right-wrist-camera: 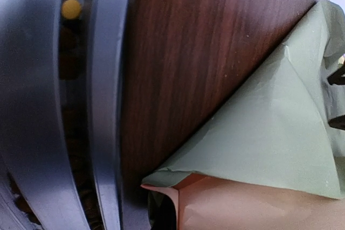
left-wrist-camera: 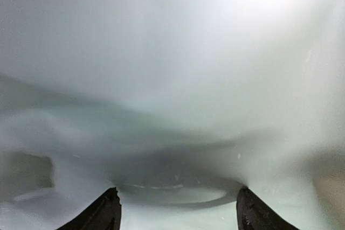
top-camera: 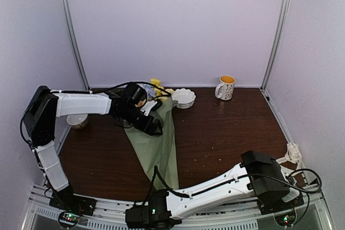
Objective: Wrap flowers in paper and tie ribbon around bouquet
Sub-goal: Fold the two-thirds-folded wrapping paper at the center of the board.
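The sage-green paper (top-camera: 161, 149) lies folded into a long narrowing strip down the table's middle. At its far end the yellow blossoms of the flowers (top-camera: 157, 85) stick out. My left gripper (top-camera: 152, 124) is above the paper just below them. In the left wrist view its jaws (left-wrist-camera: 179, 214) stand wide open across a rounded bulge of paper (left-wrist-camera: 178, 133). My right gripper (top-camera: 143, 217) is at the near rail. The paper's near corner (right-wrist-camera: 178, 179), peach underside showing, wraps over its dark fingers (right-wrist-camera: 161, 216). What looks like the ribbon (top-camera: 293, 152) lies bunched at the right edge.
A white scalloped bowl (top-camera: 184, 97) stands beside the flowers and a patterned mug (top-camera: 226, 87) at the back right. A small bowl (top-camera: 78, 121) sits by the left wall. The metal rail (right-wrist-camera: 108, 106) runs along the near edge next to my right gripper.
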You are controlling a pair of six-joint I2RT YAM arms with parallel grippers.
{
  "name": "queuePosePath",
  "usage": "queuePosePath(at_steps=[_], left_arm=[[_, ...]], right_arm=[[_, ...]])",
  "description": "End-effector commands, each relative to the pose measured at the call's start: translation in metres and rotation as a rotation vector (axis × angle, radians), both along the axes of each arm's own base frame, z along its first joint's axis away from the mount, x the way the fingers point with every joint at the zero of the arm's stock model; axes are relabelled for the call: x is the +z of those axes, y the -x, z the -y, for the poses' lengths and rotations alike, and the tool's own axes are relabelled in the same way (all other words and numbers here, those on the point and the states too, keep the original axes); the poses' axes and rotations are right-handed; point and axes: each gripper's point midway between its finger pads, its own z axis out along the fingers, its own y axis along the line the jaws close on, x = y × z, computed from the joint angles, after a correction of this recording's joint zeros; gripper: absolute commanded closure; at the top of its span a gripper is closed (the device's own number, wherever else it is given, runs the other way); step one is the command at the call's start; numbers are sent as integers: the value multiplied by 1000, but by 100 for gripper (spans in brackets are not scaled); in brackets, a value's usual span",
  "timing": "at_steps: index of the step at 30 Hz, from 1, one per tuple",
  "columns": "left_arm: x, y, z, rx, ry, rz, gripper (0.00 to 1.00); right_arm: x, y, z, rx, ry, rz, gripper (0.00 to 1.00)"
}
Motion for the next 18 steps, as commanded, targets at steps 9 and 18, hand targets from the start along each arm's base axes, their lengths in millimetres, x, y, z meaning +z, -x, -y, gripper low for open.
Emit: queuePosePath(at_steps=[9,18], left_arm=[[129,-39,-59,77,118,265,23],[72,-12,-69,101,169,90,37]], right_arm=[[-26,11,1,-13,29,-136,100],[-24,4,-1,-64,-11,-137,100]])
